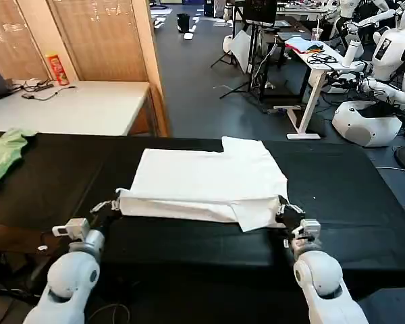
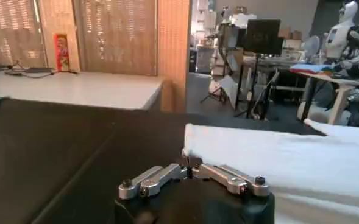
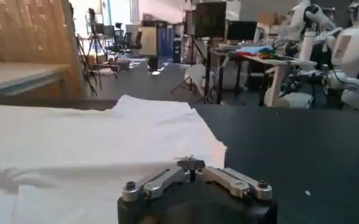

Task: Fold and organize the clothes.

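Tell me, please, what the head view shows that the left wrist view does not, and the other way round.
Head view alone: the light green garment at the black table's left end, and the right hand shut on the white T-shirt's near right corner. Left wrist view alone: the whole of the dark monitor on a stand behind the shirt. Shared: the T-shirt, the left hand shut on its near left corner, the table and the red can on the pale desk.

Low in the frame, the left gripper (image 2: pixel 191 163) pinches the near corner of the white T-shirt (image 2: pixel 277 158) on the black table (image 2: pixel 57 146).
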